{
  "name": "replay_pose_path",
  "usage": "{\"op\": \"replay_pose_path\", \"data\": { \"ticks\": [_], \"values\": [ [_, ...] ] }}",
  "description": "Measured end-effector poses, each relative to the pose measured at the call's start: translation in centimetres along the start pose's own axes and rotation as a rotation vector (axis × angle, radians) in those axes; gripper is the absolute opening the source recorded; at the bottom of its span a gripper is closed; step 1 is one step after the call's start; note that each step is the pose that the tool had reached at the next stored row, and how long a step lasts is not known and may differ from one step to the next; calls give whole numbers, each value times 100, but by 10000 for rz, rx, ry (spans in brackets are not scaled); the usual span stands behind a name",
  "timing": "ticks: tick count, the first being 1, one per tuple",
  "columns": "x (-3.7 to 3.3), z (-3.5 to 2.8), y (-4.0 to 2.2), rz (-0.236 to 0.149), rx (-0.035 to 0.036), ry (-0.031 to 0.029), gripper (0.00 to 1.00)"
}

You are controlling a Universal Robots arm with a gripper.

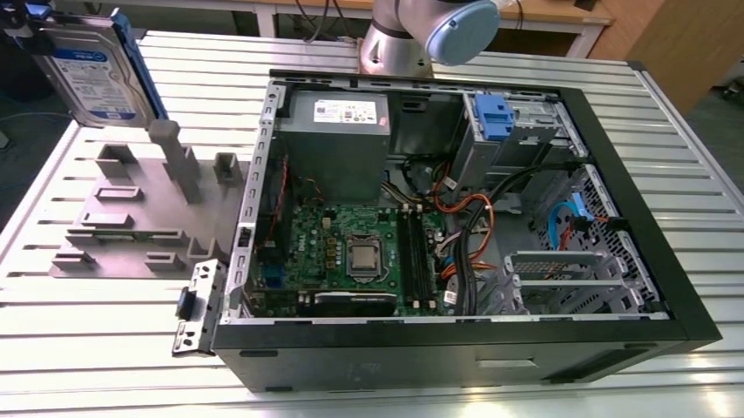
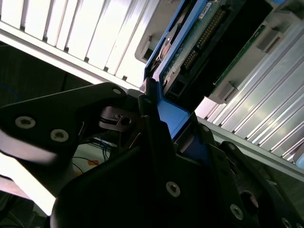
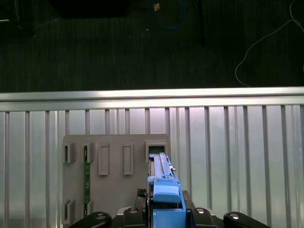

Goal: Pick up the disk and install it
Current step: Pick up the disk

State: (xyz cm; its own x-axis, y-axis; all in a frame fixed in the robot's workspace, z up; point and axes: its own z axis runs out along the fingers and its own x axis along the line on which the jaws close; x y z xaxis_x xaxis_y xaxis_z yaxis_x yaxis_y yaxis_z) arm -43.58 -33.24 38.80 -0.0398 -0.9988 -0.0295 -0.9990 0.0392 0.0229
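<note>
Disk is up in the air, pinched by its blue carrier frame between the fingers of the end effector. Its long axis runs straight out from the end effector, and it stands upright in the exterior view. Directly beyond it sits the grey stepped fixture on the bench. The disk hangs clear of it, with an empty slot just past its far end. The open computer case stands well off to the side, toward the exterior view's right, drive bay in its far corner. There looks to be free room around the disk, and the fixture's tall post is the thing to mind.
</note>
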Motion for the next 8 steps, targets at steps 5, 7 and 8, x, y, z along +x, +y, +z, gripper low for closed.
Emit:
{"op": "replay_pose_path", "data": {
  "ticks": [5, 7, 8],
  "values": [
    [0, -10, 0, 0, -1, 0, 37],
    [0, -14, 0, 0, 0, 0, 37],
    [-1, -17, 1, 0, -1, 1, 37]
  ]
}}
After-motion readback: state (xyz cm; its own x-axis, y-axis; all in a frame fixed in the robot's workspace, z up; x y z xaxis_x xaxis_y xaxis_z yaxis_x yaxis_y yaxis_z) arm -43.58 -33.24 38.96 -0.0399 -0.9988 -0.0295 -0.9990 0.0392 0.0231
